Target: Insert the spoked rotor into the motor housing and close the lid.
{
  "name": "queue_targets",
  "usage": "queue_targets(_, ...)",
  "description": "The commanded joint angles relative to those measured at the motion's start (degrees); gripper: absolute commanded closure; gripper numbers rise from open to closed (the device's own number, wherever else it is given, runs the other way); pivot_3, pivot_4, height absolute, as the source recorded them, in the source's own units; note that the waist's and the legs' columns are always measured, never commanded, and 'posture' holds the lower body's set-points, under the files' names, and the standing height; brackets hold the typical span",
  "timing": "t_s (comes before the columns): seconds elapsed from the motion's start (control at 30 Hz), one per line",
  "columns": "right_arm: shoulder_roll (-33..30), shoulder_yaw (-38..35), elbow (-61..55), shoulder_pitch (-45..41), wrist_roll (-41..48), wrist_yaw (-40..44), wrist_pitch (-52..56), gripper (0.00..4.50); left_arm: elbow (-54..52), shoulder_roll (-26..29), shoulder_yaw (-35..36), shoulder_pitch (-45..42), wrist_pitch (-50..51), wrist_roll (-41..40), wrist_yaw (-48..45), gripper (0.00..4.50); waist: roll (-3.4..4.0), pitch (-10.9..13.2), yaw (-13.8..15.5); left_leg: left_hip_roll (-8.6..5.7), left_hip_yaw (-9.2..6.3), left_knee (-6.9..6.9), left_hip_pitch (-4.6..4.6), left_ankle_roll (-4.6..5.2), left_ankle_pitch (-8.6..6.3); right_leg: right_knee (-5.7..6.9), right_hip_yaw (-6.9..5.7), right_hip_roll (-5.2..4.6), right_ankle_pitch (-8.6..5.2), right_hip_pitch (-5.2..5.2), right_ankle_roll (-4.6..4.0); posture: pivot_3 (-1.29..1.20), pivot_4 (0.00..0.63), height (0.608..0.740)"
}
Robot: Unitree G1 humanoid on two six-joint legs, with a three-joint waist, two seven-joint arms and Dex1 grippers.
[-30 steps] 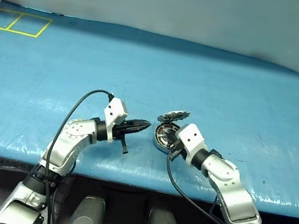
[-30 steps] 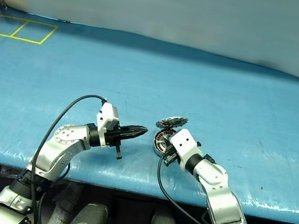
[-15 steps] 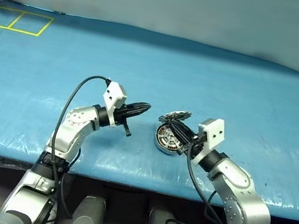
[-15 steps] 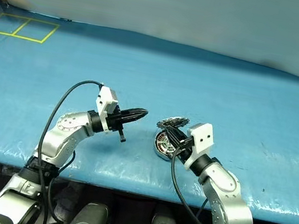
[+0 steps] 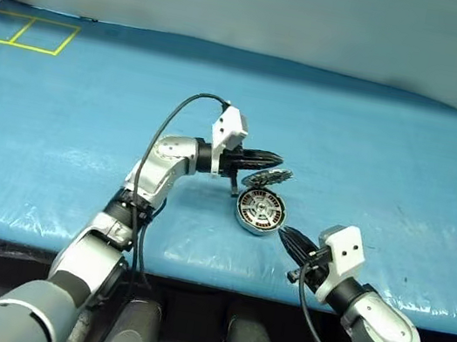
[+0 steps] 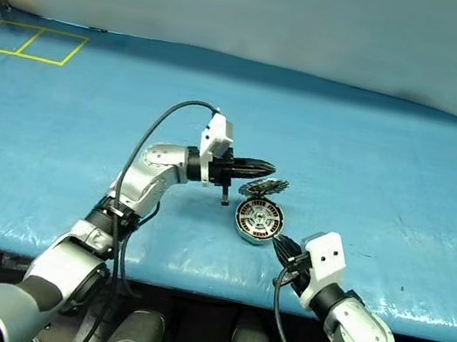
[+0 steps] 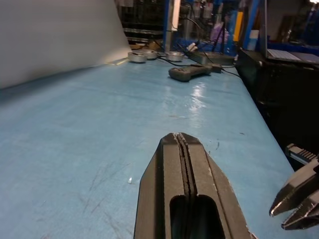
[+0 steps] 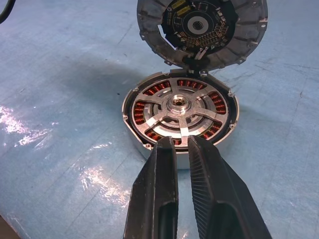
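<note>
The left gripper (image 5: 277,157), fingers pressed together and empty, hovers just behind the raised lid (image 5: 266,178). The right gripper (image 5: 286,233), fingers slightly apart and empty, points at the motor housing (image 5: 260,211) on the bench (image 5: 405,176), spoked rotor (image 8: 178,107) seated inside.

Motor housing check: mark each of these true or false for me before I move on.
1. The spoked rotor sits inside the motor housing. True.
2. The lid lies flat, closing the housing. False: it stands open, tilted up at the housing's far edge.
3. The right hand is holding the rotor. False: it is near the housing's near side, holding nothing, its fingers only slightly parted.
4. The left hand is shut and empty, close to the raised lid. True.
5. The housing rests on the blue table. True.
6. The housing stands inside the yellow taped squares. False: those are far off, at the table's far left corner.
</note>
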Motion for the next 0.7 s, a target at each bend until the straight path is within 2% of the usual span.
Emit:
queue_targets(0.03, 0.48, -1.02, -3.3, 1.26, -0.58, -1.35, -1.92, 4.0, 3.2, -1.35, -1.46, -2.62, -3.69, 2.55, -1.68, 4.5, -0.01, 0.0, -0.05, 0.0, 0.0, 0.0, 0.0, 0.0, 0.0, 0.0, 0.01, 0.0, 0.0, 0.0, 0.0, 0.0, 0.15, 0.74)
queue_targets(0.23, 1.19, -2.6, -4.49, 5.61, -1.55, -3.09, -3.79, 4.0, 7.83, -3.02, -1.69, -3.18, -6.49, 4.71, -2.25, 4.5, -0.01, 0.0, 0.07, -0.01, -0.05, 0.0, -0.1, 0.03, -0.02, -0.05, 0.0, 0.0, 0.0, -0.04, 0.01, 0.0, 0.15, 0.74)
queue_targets(0.37, 1.49, -2.43, -4.36, 7.06, -2.47, -3.88, -4.54, 4.0, 6.73, -3.3, -1.58, -1.7, -4.99, 3.81, -3.33, 4.5, 0.0, 0.0, 0.04, 0.0, -0.07, 0.01, -0.15, 0.03, -0.02, -0.14, 0.0, 0.0, 0.04, -0.05, 0.07, 0.0, 0.15, 0.74)
queue_targets(0.5, 1.79, -2.01, -3.9, 6.66, -3.21, -4.65, -4.73, 4.0, 1.16, -2.67, -4.25, 2.11, -2.89, 3.3, -7.14, 4.5, 0.02, -0.01, 0.01, 0.01, -0.06, 0.03, -0.16, 0.03, -0.02, -0.18, 0.0, 0.0, 0.05, -0.04, 0.09, 0.0, 0.15, 0.74)
queue_targets(0.57, 1.98, -2.29, -3.56, 5.69, -3.33, -4.87, -4.72, 4.0, -0.23, -1.38, -7.91, 4.51, -4.57, 6.25, -9.19, 4.5, 0.03, -0.02, 0.04, 0.01, -0.08, 0.03, -0.19, 0.03, -0.02, -0.21, 0.0, 0.0, 0.06, -0.04, 0.08, 0.0, 0.15, 0.74)
queue_targets(0.7, 2.05, -3.17, -2.98, 4.52, -3.35, -4.91, -4.76, 4.0, 1.54, -1.49, -10.1, 5.4, -5.05, 9.63, -6.89, 4.5, 0.04, -0.02, 0.27, 0.01, -0.09, 0.05, -0.21, 0.04, -0.02, -0.22, -0.01, 0.0, 0.09, -0.04, 0.06, 0.0, 0.15, 0.74)
